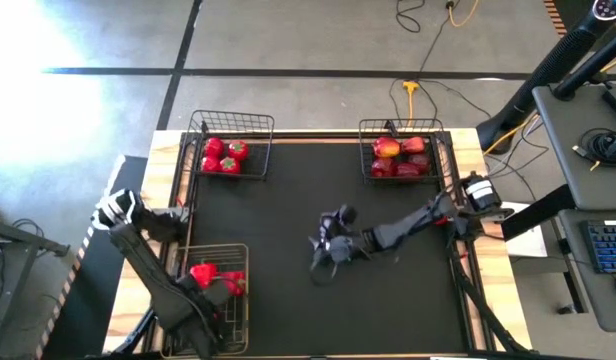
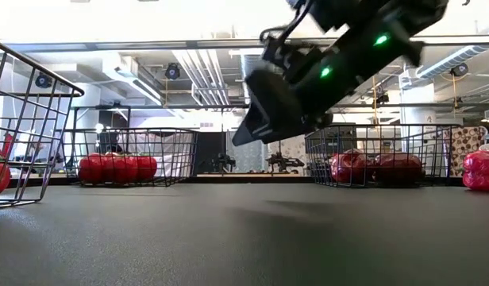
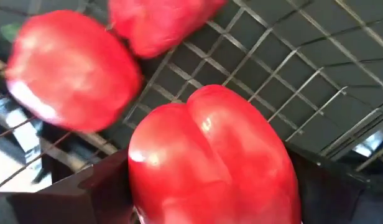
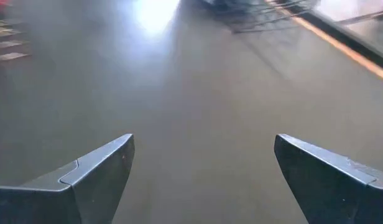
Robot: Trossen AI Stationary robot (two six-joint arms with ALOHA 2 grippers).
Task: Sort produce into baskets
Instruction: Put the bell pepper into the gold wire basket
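Over the near-left basket (image 1: 213, 300) my left gripper (image 1: 212, 286) points down, shut on a red bell pepper (image 3: 210, 162). Two other red pieces of produce (image 3: 67, 68) lie blurred on the basket's mesh below it. Red bell peppers (image 1: 224, 156) sit in the far-left basket (image 1: 233, 122). Red and yellowish produce (image 1: 398, 158) fills the far-right basket (image 1: 400, 125). My right gripper (image 4: 204, 180) hangs open over the middle of the black mat (image 1: 328, 250), slanting down, with nothing between its fingers. My left gripper has the bell pepper's two lumpy sides (image 3: 137, 180) between its two fingers (image 3: 92, 190), coming from above and pointing down. The pepper fills the gap between them and hangs clear over the basket's wire floor.
The black mat (image 1: 288, 200) lies bare between the three baskets but for a red pepper near its right edge. The right arm (image 1: 418, 220) reaches from the table's right edge to the middle. A desk with a keyboard (image 1: 608, 245) and cables stands beyond the right edge.
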